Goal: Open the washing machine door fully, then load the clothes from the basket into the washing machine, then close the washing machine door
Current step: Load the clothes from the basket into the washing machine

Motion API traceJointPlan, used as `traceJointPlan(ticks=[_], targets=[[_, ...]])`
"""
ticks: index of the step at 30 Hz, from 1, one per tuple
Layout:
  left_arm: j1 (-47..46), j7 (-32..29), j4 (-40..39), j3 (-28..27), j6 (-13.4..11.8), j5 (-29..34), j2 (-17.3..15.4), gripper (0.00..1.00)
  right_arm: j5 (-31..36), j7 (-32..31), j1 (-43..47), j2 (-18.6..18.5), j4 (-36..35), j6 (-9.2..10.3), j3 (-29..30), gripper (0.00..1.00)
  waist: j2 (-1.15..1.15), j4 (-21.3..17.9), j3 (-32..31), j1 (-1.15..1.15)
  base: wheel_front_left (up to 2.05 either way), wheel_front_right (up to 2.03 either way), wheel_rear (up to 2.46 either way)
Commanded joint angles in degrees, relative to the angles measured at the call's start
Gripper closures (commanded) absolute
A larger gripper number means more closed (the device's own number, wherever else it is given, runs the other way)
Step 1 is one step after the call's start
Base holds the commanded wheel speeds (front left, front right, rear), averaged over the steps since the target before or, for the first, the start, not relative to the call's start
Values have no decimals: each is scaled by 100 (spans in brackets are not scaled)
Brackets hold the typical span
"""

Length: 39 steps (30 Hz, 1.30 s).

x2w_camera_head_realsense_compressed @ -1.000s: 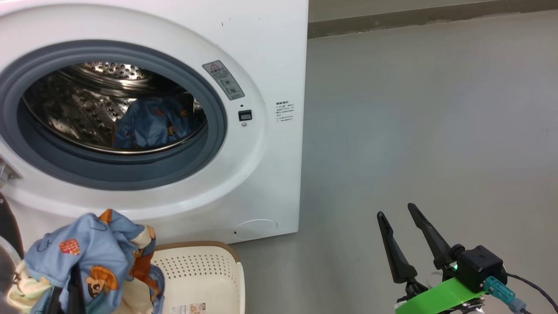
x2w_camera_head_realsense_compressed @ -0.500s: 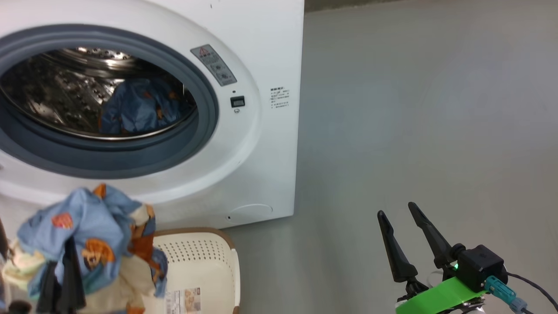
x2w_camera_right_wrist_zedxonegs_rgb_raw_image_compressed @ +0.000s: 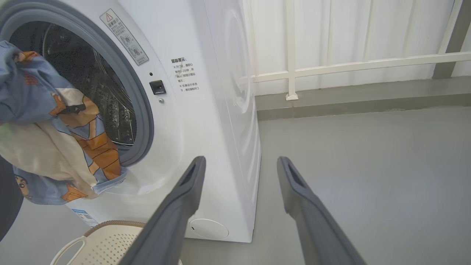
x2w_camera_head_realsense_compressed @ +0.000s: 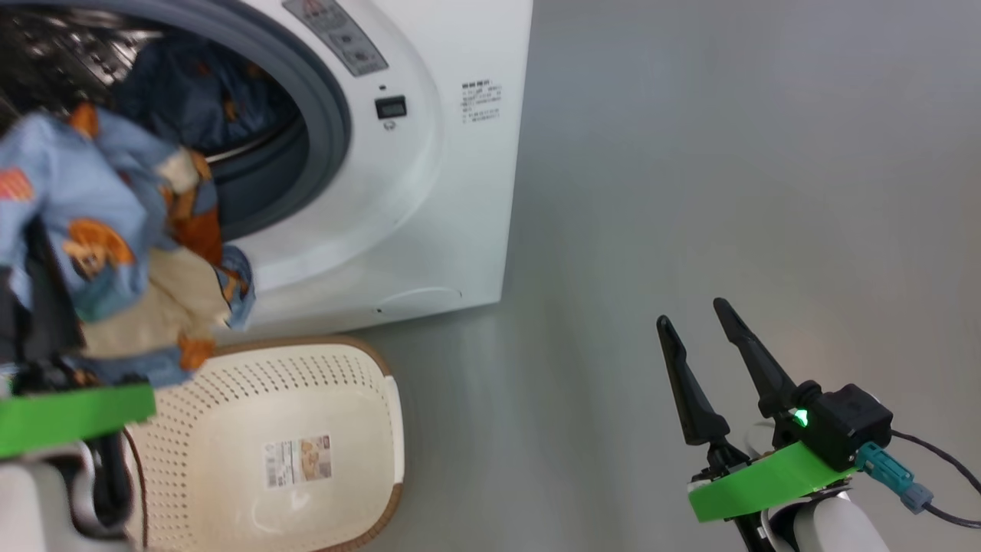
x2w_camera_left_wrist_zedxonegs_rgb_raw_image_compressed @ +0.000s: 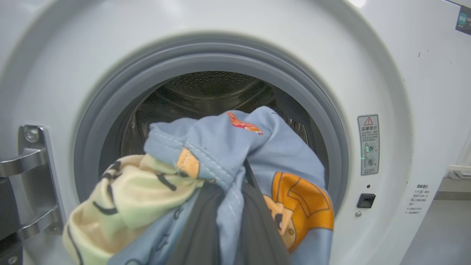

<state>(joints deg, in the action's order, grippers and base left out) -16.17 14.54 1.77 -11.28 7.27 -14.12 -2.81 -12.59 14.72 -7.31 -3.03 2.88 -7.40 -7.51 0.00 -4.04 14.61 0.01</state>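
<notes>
My left gripper is shut on a bundle of light blue and cream clothes, held up before the mouth of the washing machine. In the left wrist view the clothes hang over my dark fingers, right in front of the grey gasket. Another blue garment lies inside the drum. The basket stands on the floor below, with a label on its bare floor. Of the washing machine door I see a dark sliver beside the steel hinge. My right gripper is open, off to the right.
Grey floor stretches to the right of the machine. In the right wrist view a white railing and a low kerb close off the far side. The machine's door catch and a warning sticker sit right of the opening.
The head camera has tilted down and the picture has shifted. My left gripper has lifted the clothes from over the basket up to the drum's mouth. The right gripper has stayed open.
</notes>
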Motion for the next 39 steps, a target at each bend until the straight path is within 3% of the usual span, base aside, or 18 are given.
traceJointPlan(ticks=[1,19,31,39], targets=[[-338,46,-55,-233,14,33,-234,100,71,28,-145,15,-164,-9,-163,0,0,-127,425,-1,0,0,0],[-2635,46,1003,-28,21,19,-969,100,-65,28,-606,15,-347,-9,-219,0,0,-443,1854,-1,0,0,0],[-4216,38,2970,562,22,-85,-1629,100,-183,28,-693,15,-291,-9,-341,0,0,-520,2482,-1,0,0,0],[-5436,-621,4346,1083,22,-475,-1876,100,-325,28,-701,15,-151,-9,-595,0,0,-498,2717,-1,0,0,0]])
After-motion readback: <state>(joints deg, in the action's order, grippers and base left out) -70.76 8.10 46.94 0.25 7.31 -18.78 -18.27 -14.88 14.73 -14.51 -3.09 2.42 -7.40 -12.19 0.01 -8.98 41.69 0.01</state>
